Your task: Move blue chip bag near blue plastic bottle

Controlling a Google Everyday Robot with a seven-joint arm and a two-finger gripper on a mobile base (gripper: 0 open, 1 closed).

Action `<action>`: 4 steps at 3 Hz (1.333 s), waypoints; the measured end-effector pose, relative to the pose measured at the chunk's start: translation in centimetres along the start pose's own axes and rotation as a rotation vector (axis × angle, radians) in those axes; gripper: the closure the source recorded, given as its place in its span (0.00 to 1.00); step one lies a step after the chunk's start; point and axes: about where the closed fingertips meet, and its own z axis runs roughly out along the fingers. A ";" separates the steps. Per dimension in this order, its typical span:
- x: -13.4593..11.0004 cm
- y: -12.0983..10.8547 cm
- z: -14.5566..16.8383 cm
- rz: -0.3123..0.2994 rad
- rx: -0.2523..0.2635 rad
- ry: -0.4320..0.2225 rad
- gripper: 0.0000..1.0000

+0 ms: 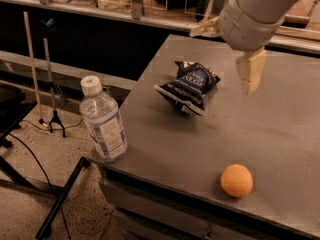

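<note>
The blue chip bag [188,86], dark navy and crumpled with white lettering, lies on the grey table [280,129] near its middle-left. The blue plastic bottle [103,120], clear with a white cap and a blue-and-white label, stands upright at the table's front left corner. My gripper [221,63] hangs above the table just to the right of the bag and a little above it. Its two pale fingers [250,73] are spread apart and hold nothing. The bag and the bottle are well apart.
An orange ball [236,180] rests on the table near the front edge. Off the table's left edge are a floor with cables and a thin stand [47,74]. A shelf rail runs along the back.
</note>
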 end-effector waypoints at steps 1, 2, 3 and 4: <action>0.3 -1.8 2.8 -0.076 0.000 -0.056 0.00; 0.0 -2.6 5.7 -0.123 -0.017 -0.107 0.00; -0.5 -3.1 8.5 -0.152 -0.022 -0.146 0.00; -1.5 -3.5 9.3 -0.172 -0.016 -0.146 0.20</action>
